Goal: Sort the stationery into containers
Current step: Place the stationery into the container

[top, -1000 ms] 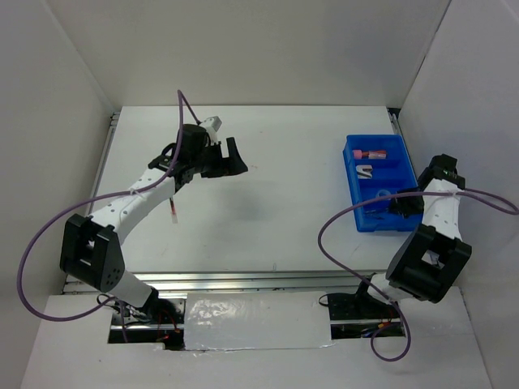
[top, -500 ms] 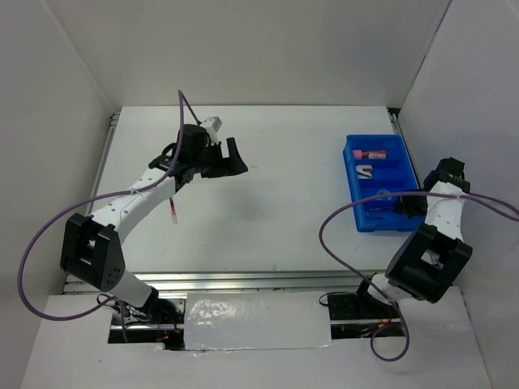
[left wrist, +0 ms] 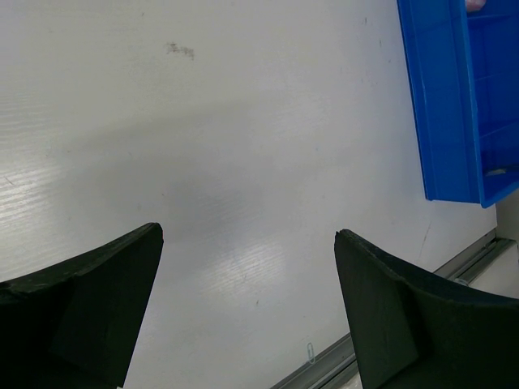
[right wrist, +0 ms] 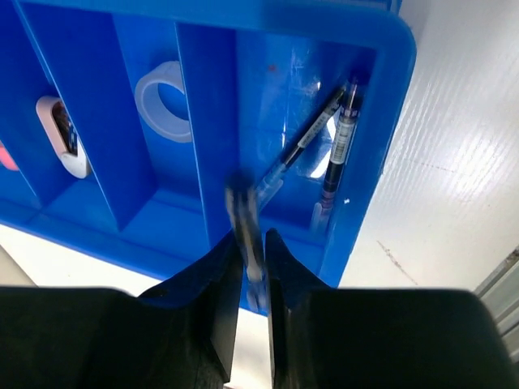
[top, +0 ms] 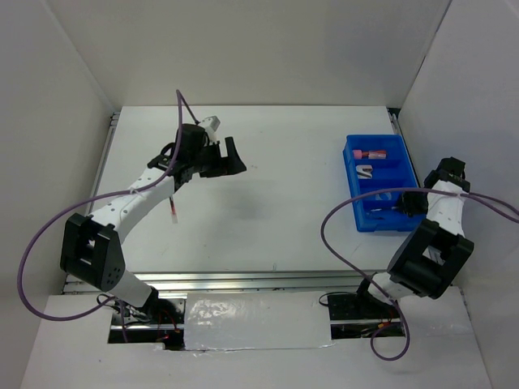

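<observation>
Mostly sorted: blue bin point(top: 381, 226) at right side of table point(top: 284, 211), two pens point(right wrist: 338, 138) in its near end compartment, tape ring point(right wrist: 166, 101) in next slot, pink marker point(top: 375, 153) at far end. Red pen point(top: 173, 209) loose on table, beside left arm. Right arm folded back, right claw point(right wrist: 253, 243) over bin's near end, fingers almost together, thin blurred pen point(right wrist: 243, 215) in gap; cannot tell if gripped. Left arm stretched over table, left claw point(left wrist: 247, 235) spread wide, empty, well apart from bin.
</observation>
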`<action>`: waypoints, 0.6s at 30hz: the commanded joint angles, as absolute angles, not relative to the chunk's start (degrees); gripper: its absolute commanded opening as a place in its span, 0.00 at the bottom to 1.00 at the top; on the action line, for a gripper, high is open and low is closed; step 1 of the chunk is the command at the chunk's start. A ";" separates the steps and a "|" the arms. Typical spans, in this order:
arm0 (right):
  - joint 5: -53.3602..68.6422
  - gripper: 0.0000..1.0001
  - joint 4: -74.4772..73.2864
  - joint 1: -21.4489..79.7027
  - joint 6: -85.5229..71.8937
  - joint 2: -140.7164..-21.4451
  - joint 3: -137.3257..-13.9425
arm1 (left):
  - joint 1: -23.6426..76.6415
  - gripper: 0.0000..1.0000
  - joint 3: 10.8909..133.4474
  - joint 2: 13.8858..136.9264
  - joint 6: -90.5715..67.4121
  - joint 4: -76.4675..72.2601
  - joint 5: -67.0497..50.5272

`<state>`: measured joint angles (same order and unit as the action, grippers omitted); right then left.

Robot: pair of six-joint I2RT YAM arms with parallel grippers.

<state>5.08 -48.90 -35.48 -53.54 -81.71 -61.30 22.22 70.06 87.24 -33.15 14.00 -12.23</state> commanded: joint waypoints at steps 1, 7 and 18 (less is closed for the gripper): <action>4.13 0.25 -46.41 -36.56 -55.55 -83.23 -61.61 | 21.62 0.99 69.87 87.01 -32.43 12.75 -12.39; 4.92 0.32 -46.14 -36.21 -55.46 -84.02 -62.23 | 21.09 0.99 69.52 87.10 -32.52 13.18 -12.13; 11.59 0.31 -47.11 -29.55 -47.91 -76.39 -62.84 | 10.48 0.95 65.05 82.97 -27.35 26.97 -0.35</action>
<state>9.06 -47.75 -31.97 -51.51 -80.34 -61.32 14.41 66.74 85.95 -31.31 19.79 -6.76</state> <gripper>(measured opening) 0.313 0.961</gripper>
